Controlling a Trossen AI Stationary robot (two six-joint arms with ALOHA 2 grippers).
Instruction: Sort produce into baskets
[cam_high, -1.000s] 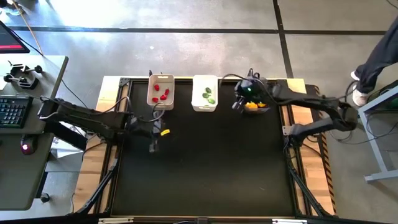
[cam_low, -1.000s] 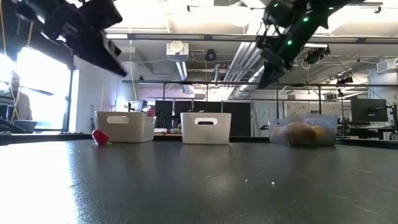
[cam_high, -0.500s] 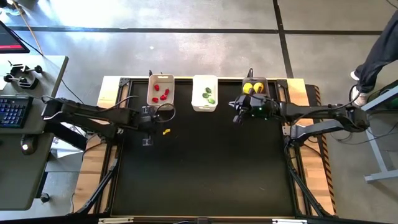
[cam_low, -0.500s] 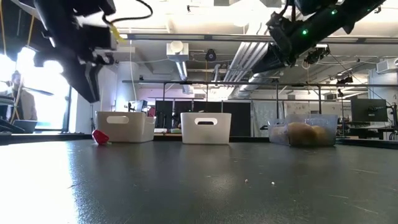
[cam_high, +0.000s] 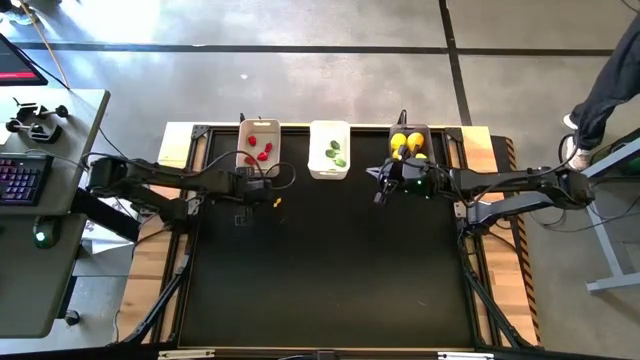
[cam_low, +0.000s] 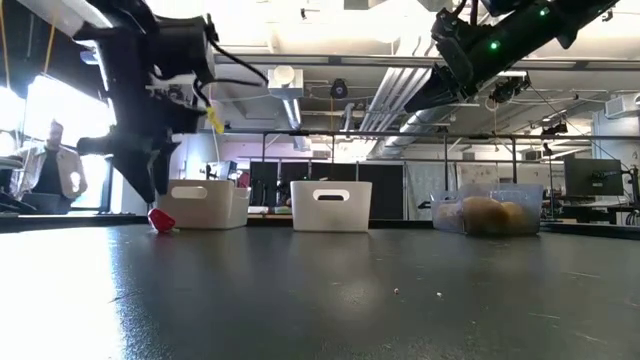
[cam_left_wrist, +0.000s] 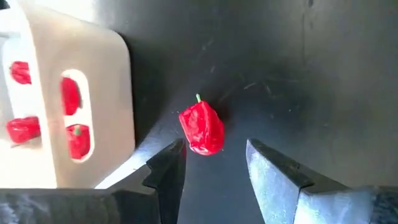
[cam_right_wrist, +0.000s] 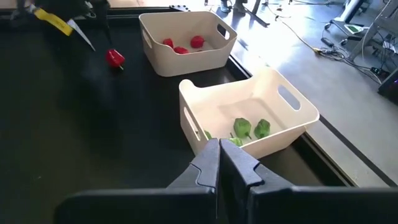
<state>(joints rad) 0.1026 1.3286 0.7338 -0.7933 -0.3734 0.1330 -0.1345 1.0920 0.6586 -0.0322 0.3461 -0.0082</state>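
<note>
Left gripper (cam_left_wrist: 211, 163): fingers apart, empty, above the red piece (cam_left_wrist: 202, 128), which lies on the table (cam_high: 330, 270) just beside the beige basket (cam_high: 258, 147); right gripper (cam_right_wrist: 219, 163): fingers closed, empty, near the dark basket (cam_high: 412, 150).

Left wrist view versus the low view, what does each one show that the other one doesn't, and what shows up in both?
Only the left wrist view shows the red pieces lying inside the beige bin, and the left gripper open just short of the loose red piece.

Only the low view shows the white bin, the dark bin with yellow fruits, the right arm raised above that bin, and a person in the room at far left.

Both show the loose red piece on the table beside the beige bin.
</note>
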